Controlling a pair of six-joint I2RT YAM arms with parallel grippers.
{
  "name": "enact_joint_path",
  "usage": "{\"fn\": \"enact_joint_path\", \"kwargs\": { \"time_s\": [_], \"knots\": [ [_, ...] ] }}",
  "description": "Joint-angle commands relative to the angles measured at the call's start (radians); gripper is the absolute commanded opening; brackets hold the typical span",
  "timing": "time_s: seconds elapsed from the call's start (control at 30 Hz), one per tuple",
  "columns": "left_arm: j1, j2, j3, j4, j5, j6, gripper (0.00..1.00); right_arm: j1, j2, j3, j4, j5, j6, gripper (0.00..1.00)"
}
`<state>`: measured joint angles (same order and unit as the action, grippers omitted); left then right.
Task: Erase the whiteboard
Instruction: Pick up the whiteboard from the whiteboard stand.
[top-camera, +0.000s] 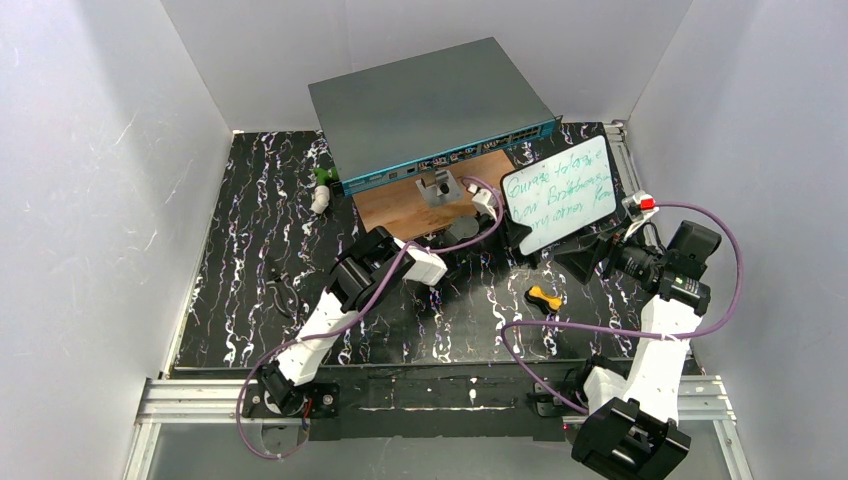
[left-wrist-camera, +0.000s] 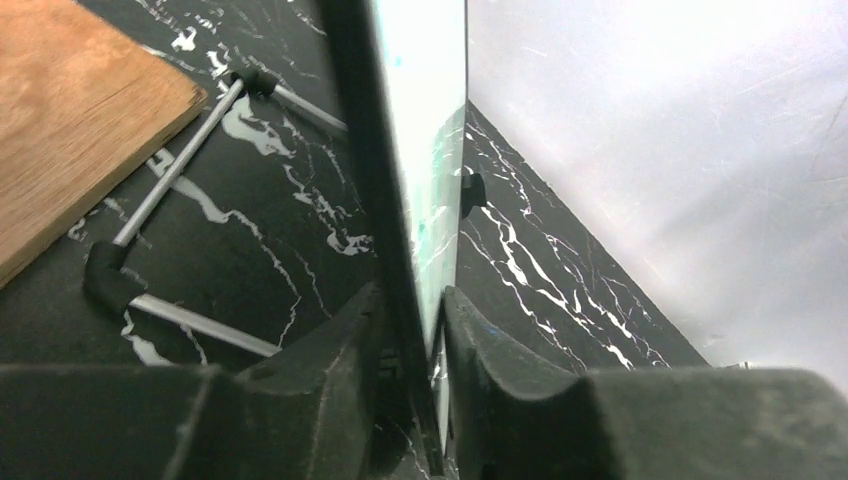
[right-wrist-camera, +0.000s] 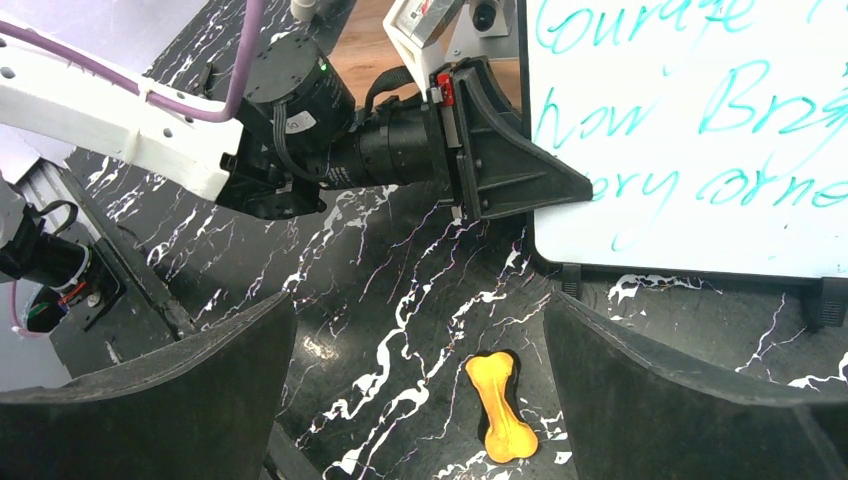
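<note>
Now left tool (left-wrist-camera: 412, 325) straddling whiteboard (top-camera: 560, 190) edge, clamped or slack cannot tell; right tool (right-wrist-camera: 420, 335) spread wide, empty.

Small flat white rectangular whiteboard (top-camera: 560, 193) w/ rounded corners & thin dark rim stands upright on its long edge on two small dark feet, leaning back a little. It is not erased: three lines of green handwriting cover the face, which looks toward the near-right. It sits in front of the front-right corner of the large grey metal box (top-camera: 430, 100) w/ teal front. In the left wrist view the board shows edge-on (left-wrist-camera: 430, 100). Its left edge sits btwn the fingers of the left gripper (left-wrist-camera: 415, 320); can't tell if clamped or just flanked.
</note>
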<state>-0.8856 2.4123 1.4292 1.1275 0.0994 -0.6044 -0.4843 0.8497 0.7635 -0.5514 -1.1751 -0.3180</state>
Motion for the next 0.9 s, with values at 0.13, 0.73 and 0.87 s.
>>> {"fn": "enact_joint_path", "kwargs": {
  "time_s": [0.13, 0.73, 0.87],
  "knots": [
    [0.015, -0.12, -0.072, 0.068, -0.052, 0.049, 0.46, -0.006, -0.007, 0.042, 0.001, -0.028, -0.012, 0.98],
    [0.023, -0.191, -0.143, 0.102, -0.019, 0.042, 0.0, -0.007, -0.005, 0.04, 0.0, -0.028, -0.015, 0.98],
    [0.023, -0.238, -0.217, 0.132, -0.024, 0.052, 0.0, -0.007, -0.005, 0.04, -0.001, -0.03, -0.015, 0.98]
  ]
}}
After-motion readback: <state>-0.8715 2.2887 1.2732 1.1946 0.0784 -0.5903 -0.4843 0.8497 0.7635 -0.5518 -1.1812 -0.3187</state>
